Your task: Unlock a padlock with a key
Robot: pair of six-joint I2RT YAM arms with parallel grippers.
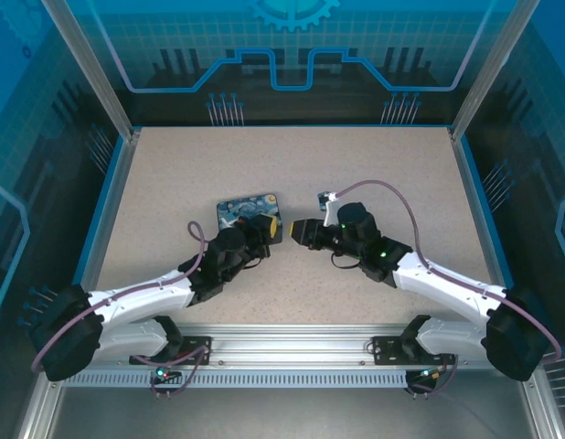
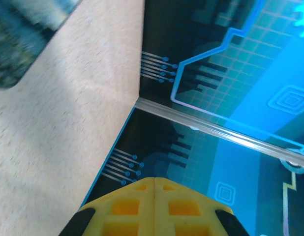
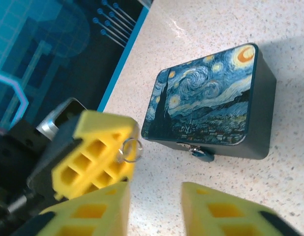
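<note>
Speckled tabletop (image 1: 356, 165), starry-night box (image 3: 206, 98), padlock (image 3: 203, 154)

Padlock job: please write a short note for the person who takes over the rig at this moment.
Left end effector: shut, pinching what looks like the key by its metal ring.
Right end effector: open, empty, facing the painted box.
Padlock: appears to hang at the box's front clasp; the box is on the table.
Done: key in hand.
Left to do: bring the key to the padlock, insert it, turn it.
</note>
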